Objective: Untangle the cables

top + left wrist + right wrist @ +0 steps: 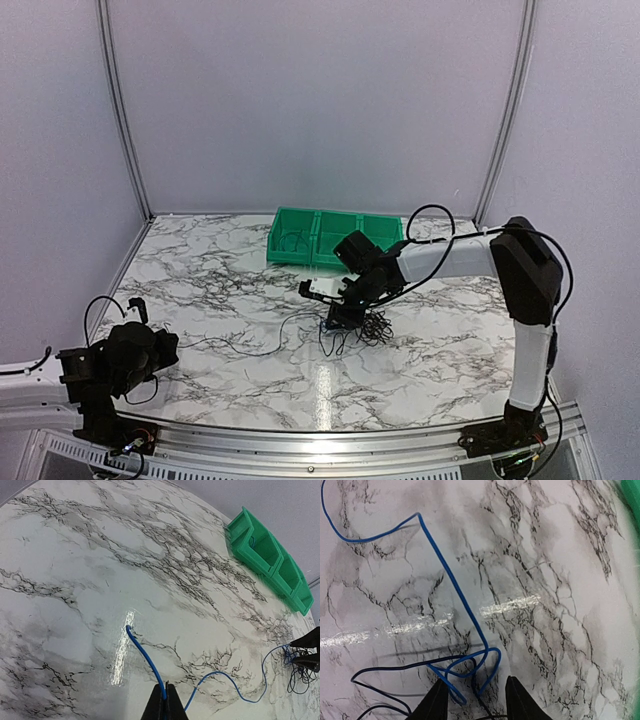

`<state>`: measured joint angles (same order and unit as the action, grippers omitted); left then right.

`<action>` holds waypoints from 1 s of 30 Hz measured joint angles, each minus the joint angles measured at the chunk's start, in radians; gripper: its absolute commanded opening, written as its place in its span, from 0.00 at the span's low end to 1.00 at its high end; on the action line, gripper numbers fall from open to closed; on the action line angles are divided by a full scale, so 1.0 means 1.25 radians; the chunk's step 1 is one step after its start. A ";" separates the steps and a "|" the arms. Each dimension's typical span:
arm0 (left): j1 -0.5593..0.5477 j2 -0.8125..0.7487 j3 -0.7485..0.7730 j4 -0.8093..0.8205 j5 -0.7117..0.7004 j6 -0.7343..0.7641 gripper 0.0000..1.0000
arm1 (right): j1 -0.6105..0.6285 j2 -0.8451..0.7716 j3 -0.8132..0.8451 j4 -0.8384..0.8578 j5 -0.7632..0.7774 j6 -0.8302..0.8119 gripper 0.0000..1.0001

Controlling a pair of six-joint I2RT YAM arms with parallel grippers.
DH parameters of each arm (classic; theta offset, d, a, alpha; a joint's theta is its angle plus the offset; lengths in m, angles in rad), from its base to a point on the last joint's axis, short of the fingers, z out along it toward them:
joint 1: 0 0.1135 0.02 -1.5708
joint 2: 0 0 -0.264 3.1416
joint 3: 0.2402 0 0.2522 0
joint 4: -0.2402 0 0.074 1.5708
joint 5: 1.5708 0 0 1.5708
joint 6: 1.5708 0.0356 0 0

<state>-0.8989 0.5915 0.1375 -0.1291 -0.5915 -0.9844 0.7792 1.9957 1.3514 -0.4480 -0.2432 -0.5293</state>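
left jaws: pinched shut on the blue cable (pixel 144 656)
right jaws: parted, gripping nothing, straddling its loop on the bench (pixel 220 280)
cables (pixel 362 328): black clump by right jaws; blue one trails to left jaws

a green bin (pixel 300 257) with three compartments stands at the far side of the marble-pattern table (pixel 220 285).
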 measured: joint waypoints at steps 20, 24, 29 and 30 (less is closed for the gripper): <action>0.003 0.059 -0.029 0.056 0.027 -0.004 0.00 | 0.002 -0.116 0.056 -0.095 0.063 -0.018 0.00; 0.004 0.078 -0.033 0.070 0.033 -0.003 0.00 | -0.005 -0.201 0.062 -0.098 0.108 -0.036 0.00; 0.004 0.086 -0.033 0.074 0.034 -0.001 0.00 | -0.062 -0.253 0.053 -0.087 0.140 -0.038 0.00; 0.004 0.085 -0.033 0.073 0.033 0.000 0.00 | -0.089 -0.257 0.048 -0.083 0.136 -0.031 0.01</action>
<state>-0.8936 0.6975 0.0959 -0.0380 -0.5499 -0.9848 0.6678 1.6749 1.4113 -0.5518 -0.0727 -0.5682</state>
